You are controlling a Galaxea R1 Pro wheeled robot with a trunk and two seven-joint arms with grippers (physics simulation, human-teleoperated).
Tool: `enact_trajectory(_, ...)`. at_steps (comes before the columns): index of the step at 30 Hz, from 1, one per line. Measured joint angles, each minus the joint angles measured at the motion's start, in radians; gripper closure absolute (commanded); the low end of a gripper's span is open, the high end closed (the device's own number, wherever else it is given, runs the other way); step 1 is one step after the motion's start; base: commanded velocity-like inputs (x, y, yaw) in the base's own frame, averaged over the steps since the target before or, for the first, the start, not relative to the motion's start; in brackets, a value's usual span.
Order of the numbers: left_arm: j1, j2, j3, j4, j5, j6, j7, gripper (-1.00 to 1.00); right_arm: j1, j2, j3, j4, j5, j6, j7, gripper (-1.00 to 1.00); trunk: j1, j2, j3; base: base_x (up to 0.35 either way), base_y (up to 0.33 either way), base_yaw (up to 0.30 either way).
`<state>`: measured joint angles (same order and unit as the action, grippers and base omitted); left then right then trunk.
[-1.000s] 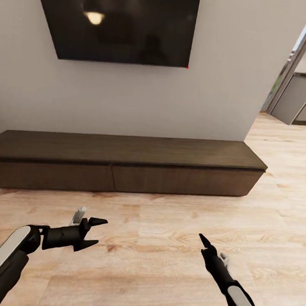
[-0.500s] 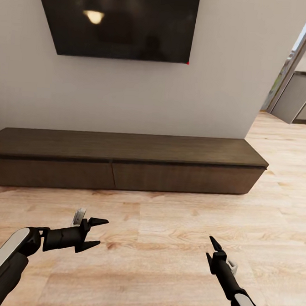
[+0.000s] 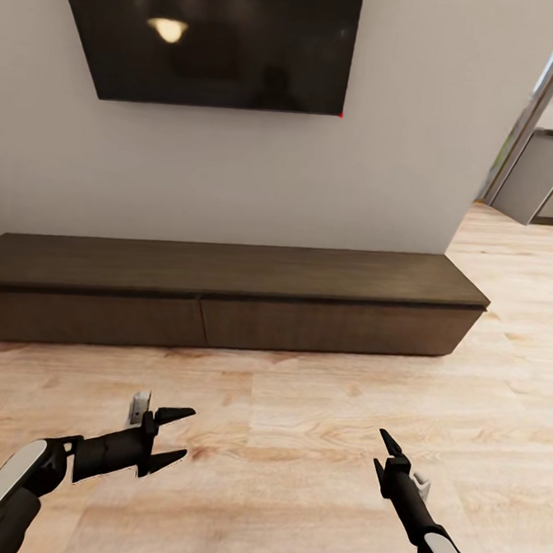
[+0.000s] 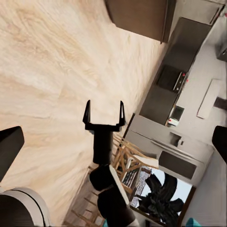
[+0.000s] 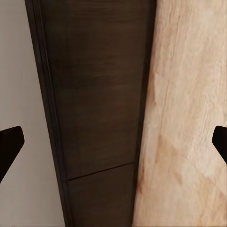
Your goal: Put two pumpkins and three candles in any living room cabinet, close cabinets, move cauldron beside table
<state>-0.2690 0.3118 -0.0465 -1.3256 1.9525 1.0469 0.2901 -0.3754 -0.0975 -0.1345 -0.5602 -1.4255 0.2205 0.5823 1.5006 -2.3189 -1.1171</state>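
Nearest, both pincers hover empty over the wooden floor (image 3: 298, 443): the left pincer (image 3: 170, 438) is spread wide, and the right pincer (image 3: 384, 453) is also released. Beyond them, well apart, the cabinet (image 3: 226, 294) runs along the wall with both drawer fronts shut, under a dark screen (image 3: 211, 37). The left wrist view adds grey kitchen units (image 4: 182, 71) past the right pincer (image 4: 104, 116).

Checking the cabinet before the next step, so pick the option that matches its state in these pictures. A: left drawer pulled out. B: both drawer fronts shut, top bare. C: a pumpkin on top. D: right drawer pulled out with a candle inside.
B: in the head view the cabinet has both drawer fronts flush with only a thin seam between them, and nothing rests on its dark top.
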Motion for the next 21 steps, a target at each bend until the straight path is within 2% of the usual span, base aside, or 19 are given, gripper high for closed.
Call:
enact_trajectory(4, 0.007, 0.0, -0.003, -0.001, -0.001, 0.0, -0.047, -1.0, 0.0, 0.001, 0.0, 0.001, 0.0, -0.002, 0.001, -1.0, 0.0, 0.0, 0.0, 0.335, 0.0, 0.0)
enact_trajectory(12, 0.022, 0.001, -0.005, -0.001, 0.0, 0.0, -0.057, -1.0, 0.0, 0.001, 0.0, 0.001, -0.001, -0.002, 0.002, -1.0, 0.0, 0.0, 0.0, 0.343, 0.0, 0.0)
enact_trajectory(15, 0.022, -0.001, -0.008, -0.001, 0.0, 0.0, -0.057, -1.0, 0.0, 0.001, 0.0, 0.002, -0.001, -0.002, 0.021, -1.0, 0.0, 0.0, 0.0, 0.345, 0.0, 0.0)
enact_trajectory(21, 0.023, -0.002, -0.063, -0.001, -0.001, 0.0, -0.058, -1.0, 0.0, 0.001, -0.001, 0.008, -0.003, -0.002, 0.089, -1.0, 0.0, 0.0, 0.0, 0.345, 0.0, 0.0)
